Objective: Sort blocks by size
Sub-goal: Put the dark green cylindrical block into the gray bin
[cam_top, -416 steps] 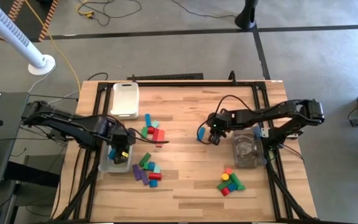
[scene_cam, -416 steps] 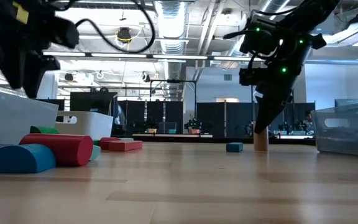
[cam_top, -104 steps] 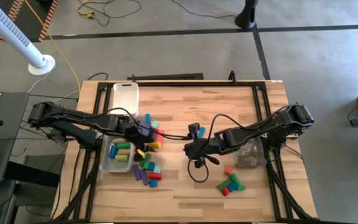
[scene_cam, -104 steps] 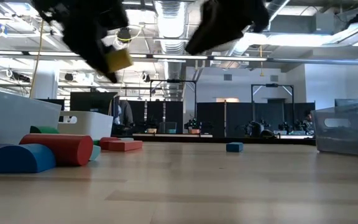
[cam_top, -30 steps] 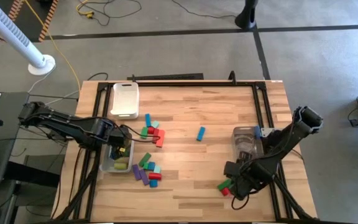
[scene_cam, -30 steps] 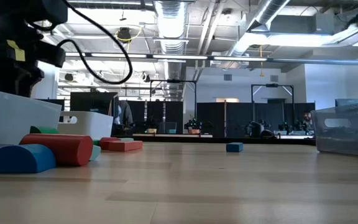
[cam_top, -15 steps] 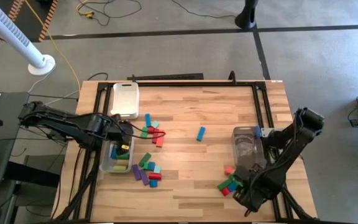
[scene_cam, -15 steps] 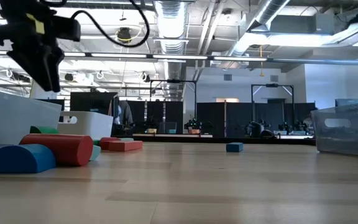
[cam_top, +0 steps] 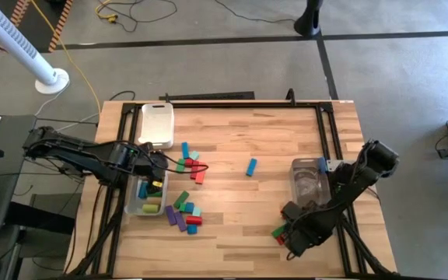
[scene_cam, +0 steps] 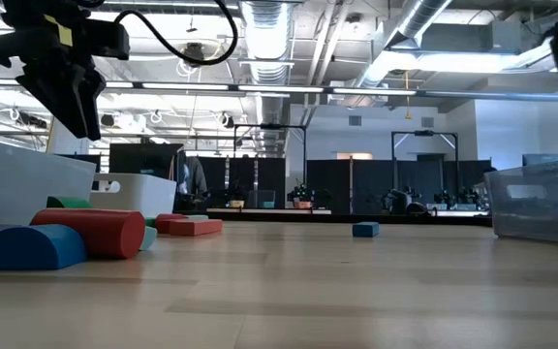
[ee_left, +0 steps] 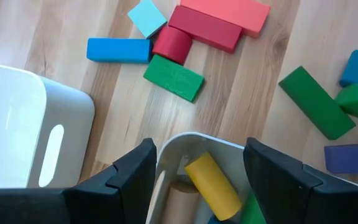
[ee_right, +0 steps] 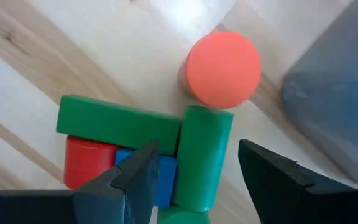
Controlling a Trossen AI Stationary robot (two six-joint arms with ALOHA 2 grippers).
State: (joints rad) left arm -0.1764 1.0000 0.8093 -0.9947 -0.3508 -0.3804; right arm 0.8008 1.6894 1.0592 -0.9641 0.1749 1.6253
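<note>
Both arms hover over the blocks, jaws spread and empty.

Left gripper (cam_top: 148, 173) hangs above the bin (cam_top: 133, 207) at nine o'clock, a yellow cylinder (ee_left: 211, 183) inside; right gripper (ee_right: 194, 174) hovers over the five-o'clock cluster, possibly six pieces, including the pink cylinder (ee_right: 222, 70).

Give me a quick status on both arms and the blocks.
Left gripper open above the left bin, yellow cylinder inside. Right gripper open over the green and red block cluster. Nothing in the way.

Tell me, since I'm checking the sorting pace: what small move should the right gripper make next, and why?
Probably lower straight down. The right gripper hangs open above the green cylinder block, which lies between its fingers, touching the green bar block and the orange-red cylinder block.
</note>
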